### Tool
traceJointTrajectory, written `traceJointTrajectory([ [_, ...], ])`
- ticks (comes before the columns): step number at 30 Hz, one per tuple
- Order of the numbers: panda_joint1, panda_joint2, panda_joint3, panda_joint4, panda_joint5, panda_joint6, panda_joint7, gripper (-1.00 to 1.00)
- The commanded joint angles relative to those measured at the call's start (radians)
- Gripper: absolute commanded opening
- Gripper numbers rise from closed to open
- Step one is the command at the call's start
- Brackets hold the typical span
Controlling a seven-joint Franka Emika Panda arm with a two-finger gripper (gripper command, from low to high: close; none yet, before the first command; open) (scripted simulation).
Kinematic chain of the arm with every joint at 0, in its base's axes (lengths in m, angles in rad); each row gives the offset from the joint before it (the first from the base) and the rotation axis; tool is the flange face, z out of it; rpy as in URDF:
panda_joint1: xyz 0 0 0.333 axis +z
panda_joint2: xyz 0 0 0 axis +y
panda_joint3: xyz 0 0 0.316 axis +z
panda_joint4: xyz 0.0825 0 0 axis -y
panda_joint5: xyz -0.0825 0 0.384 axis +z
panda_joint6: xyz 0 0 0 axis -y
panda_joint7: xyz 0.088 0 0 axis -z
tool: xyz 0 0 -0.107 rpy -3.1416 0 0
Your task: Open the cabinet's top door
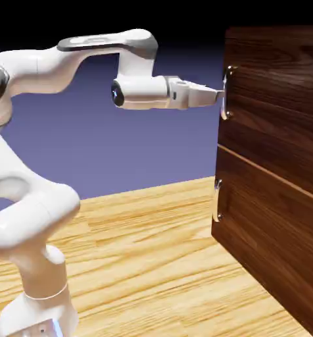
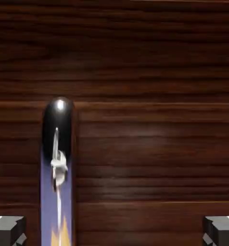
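Cabinet, dark brown wood grain (image 1: pixel 277 151): one. Door panels, stacked (image 1: pixel 271 105): two. Bar handles, silver, upright (image 1: pixel 226 93): two, one per panel. My arm, white (image 1: pixel 37 69): one. My tool (image 1: pixel 215 96): one, with two grey fingertips (image 2: pixel 8 231). Table, pale wood grain (image 1: pixel 146 250): one.

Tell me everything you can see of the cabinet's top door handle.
The top door's handle is a shiny, metallic-looking upright bar, mirror-like in the hand view, on the dark wood-grain door. It sits near the door's edge on the robot's side. The open gripper is beside it; whether they touch is unclear.
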Motion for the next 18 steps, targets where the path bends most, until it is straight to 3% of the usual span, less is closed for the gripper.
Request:
traceJointTrajectory([
  [1,-0.015,-0.004,0.016,0.011,0.044,0.000,-0.032,0.00],
  [11,-0.253,0.044,0.199,0.177,0.170,-0.014,-0.126,0.00],
  [12,-0.253,0.044,0.199,0.177,0.170,-0.014,-0.126,-1.00],
  [18,-0.072,0.097,0.068,0.073,0.169,-0.060,-0.216,-1.00],
])
